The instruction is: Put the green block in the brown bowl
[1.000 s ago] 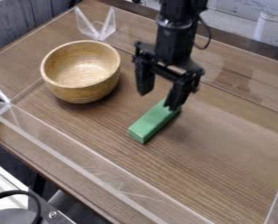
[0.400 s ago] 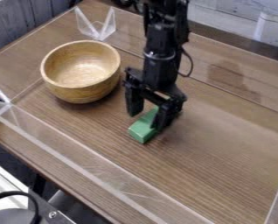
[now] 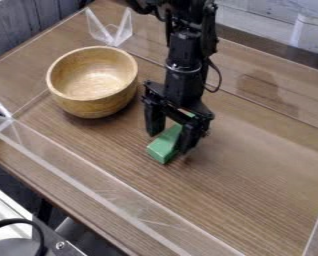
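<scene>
The green block (image 3: 163, 150) lies flat on the wooden table, right of the brown bowl (image 3: 92, 80). My gripper (image 3: 175, 132) points down over the block, open, with one finger (image 3: 154, 118) to its left and the other to its right. The fingers straddle the block's far end, and only its near end shows below them. I cannot tell whether the fingers touch the block. The bowl stands upright and empty at the left, apart from the gripper.
A clear plastic wall (image 3: 68, 165) runs along the table's front and left edges. A folded clear piece (image 3: 111, 30) stands behind the bowl. Bare wooden table (image 3: 255, 170) stretches right of the block.
The gripper has come down and to the left over the block, still open, so its fingers now straddle the block's far end. Block and bowl have not moved.
</scene>
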`<state>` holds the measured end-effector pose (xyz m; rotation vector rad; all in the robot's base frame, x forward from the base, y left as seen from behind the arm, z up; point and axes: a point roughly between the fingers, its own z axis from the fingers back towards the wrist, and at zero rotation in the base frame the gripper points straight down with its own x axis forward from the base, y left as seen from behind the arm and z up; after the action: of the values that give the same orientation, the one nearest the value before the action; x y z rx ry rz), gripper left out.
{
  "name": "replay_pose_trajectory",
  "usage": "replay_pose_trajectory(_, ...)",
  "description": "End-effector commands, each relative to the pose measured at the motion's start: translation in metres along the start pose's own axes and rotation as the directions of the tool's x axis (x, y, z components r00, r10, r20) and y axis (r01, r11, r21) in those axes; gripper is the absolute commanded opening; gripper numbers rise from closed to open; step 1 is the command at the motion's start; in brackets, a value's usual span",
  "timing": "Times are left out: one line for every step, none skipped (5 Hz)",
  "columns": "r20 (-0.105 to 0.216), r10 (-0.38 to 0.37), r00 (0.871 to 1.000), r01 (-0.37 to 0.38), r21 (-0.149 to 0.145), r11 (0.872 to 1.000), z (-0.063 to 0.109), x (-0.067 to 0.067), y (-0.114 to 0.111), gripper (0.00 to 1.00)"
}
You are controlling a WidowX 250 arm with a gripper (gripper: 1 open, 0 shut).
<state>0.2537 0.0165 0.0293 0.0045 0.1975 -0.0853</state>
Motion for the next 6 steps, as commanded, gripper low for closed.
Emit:
replay_pose_trajectory(0.053,-0.013,0.998,0.013,0.01,1.0,0.014,0.006,-0.003,1.0)
replay_pose_trajectory(0.062,-0.018,0.998,0.018,0.01,1.0,0.019,0.006,-0.006,1.0)
replay_pose_trajectory(0.072,-0.022,0.997,0.021,0.011,1.0,0.024,0.007,-0.008,1.0)
replay_pose_trajectory(0.08,-0.027,0.996,0.026,0.013,1.0,0.028,0.008,-0.01,1.0)
replay_pose_trajectory(0.085,-0.032,0.996,0.031,0.015,0.999,0.029,0.01,-0.011,1.0)
replay_pose_trajectory(0.088,-0.035,0.995,0.034,0.019,0.999,0.03,0.01,-0.012,1.0)
